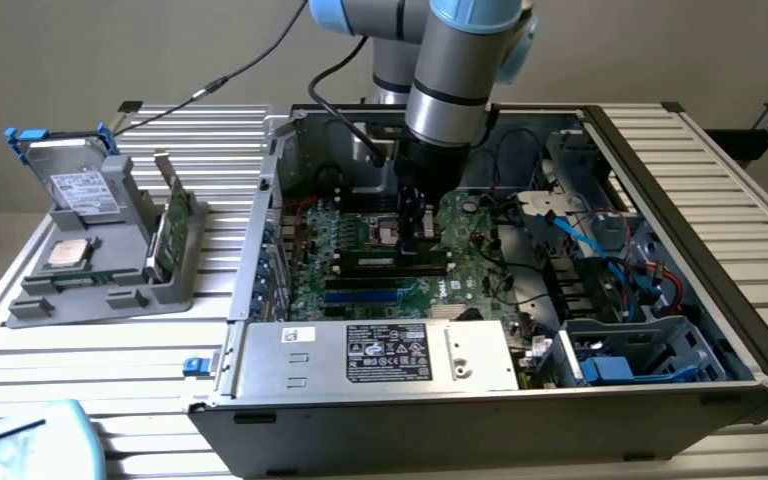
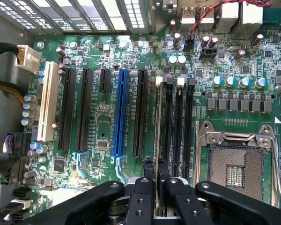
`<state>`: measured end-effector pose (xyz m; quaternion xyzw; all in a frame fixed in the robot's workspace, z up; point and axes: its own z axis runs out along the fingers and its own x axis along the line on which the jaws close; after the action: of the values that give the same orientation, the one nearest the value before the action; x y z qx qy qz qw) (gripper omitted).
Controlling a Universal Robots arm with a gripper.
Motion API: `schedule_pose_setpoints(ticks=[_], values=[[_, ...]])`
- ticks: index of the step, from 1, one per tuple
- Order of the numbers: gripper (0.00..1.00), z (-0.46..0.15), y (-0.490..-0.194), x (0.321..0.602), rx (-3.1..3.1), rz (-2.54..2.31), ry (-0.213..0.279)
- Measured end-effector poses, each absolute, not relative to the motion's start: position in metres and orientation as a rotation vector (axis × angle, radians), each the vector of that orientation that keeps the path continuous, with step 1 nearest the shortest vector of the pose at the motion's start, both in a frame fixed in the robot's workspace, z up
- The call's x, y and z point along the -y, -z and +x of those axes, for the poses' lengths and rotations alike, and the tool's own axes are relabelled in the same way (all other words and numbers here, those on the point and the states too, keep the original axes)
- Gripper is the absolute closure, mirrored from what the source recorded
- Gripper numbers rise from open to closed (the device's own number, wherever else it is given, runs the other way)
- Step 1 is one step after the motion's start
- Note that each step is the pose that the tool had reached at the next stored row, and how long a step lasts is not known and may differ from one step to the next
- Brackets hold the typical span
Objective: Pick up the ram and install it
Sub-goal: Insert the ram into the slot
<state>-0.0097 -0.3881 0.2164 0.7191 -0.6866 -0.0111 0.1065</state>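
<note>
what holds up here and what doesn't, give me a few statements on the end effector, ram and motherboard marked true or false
1. The end effector is shut on the ram, which is seen edge-on. True.
2. The processor socket holds a chip. False: it is empty, its contacts bare.
3. A card sits in the long blue slot. False: the slot is empty.
4. The computer case lies open with the arm reaching inside. True.

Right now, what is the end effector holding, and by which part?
The ram, pinched across its flat faces at the upper edge by the end effector, over the motherboard.
</note>
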Motion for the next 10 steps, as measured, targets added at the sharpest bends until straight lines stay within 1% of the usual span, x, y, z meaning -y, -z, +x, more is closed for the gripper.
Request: schedule_pose_setpoints(ticks=[10], values=[[0.86,-0.0097,-0.2149,0.388,2.022,2.118,0.033]])
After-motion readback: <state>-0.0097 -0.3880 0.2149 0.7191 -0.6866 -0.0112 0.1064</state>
